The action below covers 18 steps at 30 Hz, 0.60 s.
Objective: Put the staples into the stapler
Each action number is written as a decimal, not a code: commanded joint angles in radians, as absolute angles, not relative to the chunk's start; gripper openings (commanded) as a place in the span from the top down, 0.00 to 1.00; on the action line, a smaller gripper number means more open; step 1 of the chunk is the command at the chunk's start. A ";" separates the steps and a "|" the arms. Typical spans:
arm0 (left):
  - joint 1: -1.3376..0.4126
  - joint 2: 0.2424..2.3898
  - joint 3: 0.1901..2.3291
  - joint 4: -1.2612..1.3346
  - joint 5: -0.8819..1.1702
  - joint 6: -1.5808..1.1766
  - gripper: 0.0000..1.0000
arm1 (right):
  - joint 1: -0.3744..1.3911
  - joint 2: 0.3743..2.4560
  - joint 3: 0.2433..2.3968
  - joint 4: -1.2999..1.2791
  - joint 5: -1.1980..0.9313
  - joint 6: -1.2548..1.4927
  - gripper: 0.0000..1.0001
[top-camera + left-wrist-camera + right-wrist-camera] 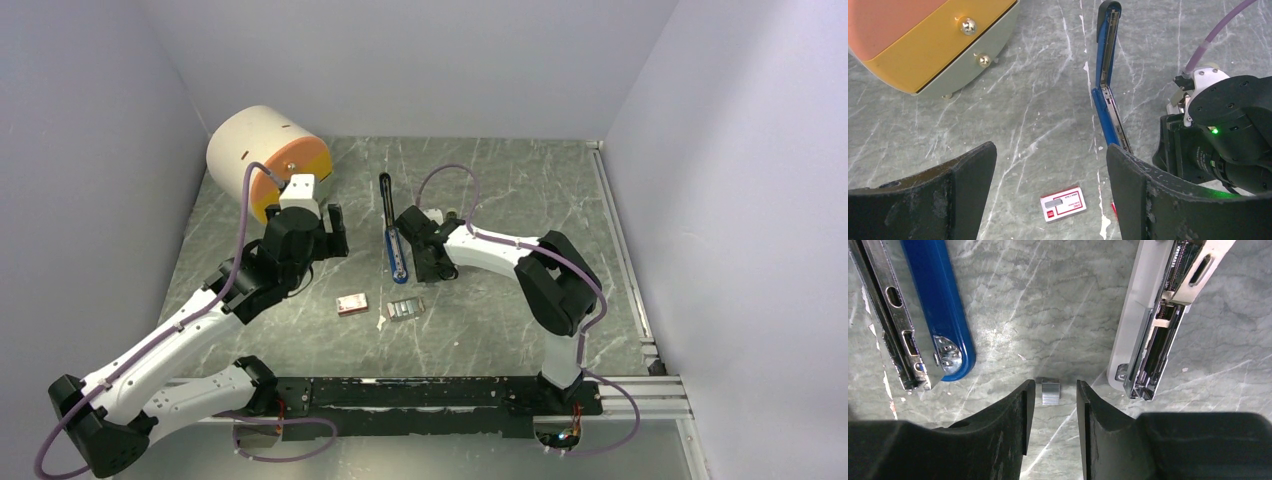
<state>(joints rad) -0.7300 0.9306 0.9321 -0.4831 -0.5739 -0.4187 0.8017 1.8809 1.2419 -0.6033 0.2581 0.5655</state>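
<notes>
Reaching diagonally forward with the left arm (170, 340), left pincer (1050, 185) spread wide, angled downward. Folding the right arm (500, 248) sharply at the elbow, right pincer (1055, 387) turned leftward, parted only narrowly.

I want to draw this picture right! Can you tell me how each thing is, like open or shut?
stapler: swung wide open, flat on the table.
staple strips: in an open box on the table.
small staple piece: on the table between the right end effector's fingers, untouched.
box: lying flat.
drawers: shut.
pale bar: lying flat, metal insides showing.
left end effector: open, empty.
right end effector: open, empty.
</notes>
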 commanded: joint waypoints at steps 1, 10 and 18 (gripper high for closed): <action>-0.725 0.919 0.929 -0.476 -0.560 -0.406 0.15 | 0.797 1.898 1.242 -0.602 0.264 0.625 0.61; -0.725 0.916 0.924 -0.479 -0.558 -0.413 0.15 | 0.795 1.906 1.225 -0.591 0.266 0.604 0.71; -0.725 0.924 0.927 -0.485 -0.560 -0.414 0.15 | 0.795 1.910 1.231 -0.607 0.261 0.596 0.72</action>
